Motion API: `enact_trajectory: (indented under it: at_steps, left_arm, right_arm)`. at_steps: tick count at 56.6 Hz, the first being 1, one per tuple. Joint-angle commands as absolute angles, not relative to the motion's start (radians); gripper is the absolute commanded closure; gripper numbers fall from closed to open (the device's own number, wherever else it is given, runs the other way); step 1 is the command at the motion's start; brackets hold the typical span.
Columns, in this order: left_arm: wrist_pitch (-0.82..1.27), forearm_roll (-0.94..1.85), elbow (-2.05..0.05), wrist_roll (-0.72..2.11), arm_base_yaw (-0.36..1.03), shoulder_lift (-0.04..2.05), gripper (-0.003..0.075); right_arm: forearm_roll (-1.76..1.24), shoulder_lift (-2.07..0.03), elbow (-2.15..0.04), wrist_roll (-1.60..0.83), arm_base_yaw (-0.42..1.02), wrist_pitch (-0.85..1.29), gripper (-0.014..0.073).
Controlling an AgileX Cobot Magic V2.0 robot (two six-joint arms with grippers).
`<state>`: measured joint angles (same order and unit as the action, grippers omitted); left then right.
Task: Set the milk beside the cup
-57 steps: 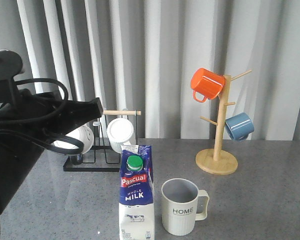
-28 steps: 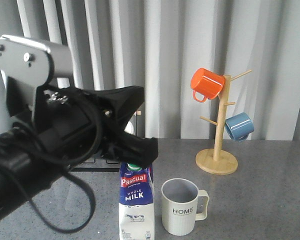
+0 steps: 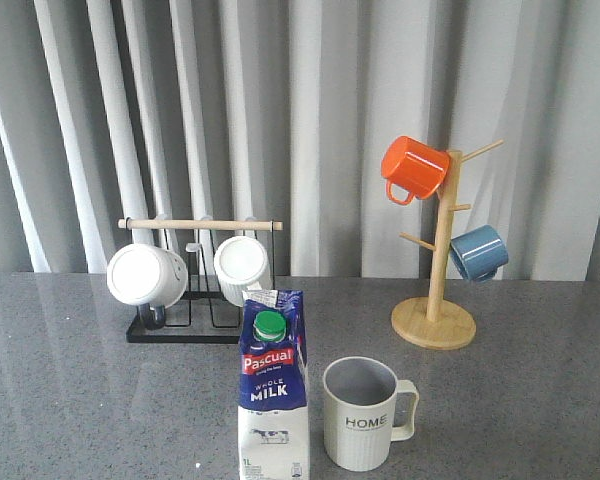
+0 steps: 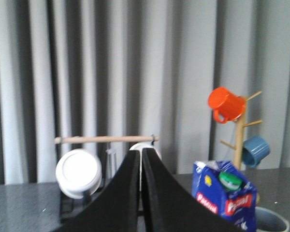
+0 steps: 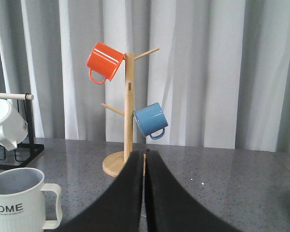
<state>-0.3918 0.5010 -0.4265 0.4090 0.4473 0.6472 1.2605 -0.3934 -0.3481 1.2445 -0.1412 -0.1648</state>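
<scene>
The blue-and-white milk carton with a green cap stands upright at the front of the grey table, just left of the cream ribbed HOME cup; a narrow gap separates them. Neither arm shows in the front view. In the left wrist view my left gripper is shut and empty, with the milk off to one side and the cup's rim at the corner. In the right wrist view my right gripper is shut and empty, with the cup apart from it.
A black rack with a wooden bar holds two white mugs behind the milk. A wooden mug tree at the back right carries an orange mug and a blue mug. Grey curtains hang behind the table.
The left arm filled the left of the front view and swept in front of the milk half a second ago; now it is out of that view. Milk and cup stand unmoved.
</scene>
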Motion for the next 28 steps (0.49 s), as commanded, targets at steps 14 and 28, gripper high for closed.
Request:
enact_trajectory:
  at_steps: [14, 28]
  left_arm:
    - [-0.339, 0.163, -0.084, 0.126, 0.235, 0.223, 0.0728]
    - [-0.103, 0.153, -0.017, 0.029, 0.076, 0.038, 0.0728]
  right_arm:
    - [1.256, -0.399, -0.378, 1.245, -0.143, -0.181, 0.0596]
    - [1.256, -0.399, -0.378, 1.245, -0.143, -0.181, 0.0596]
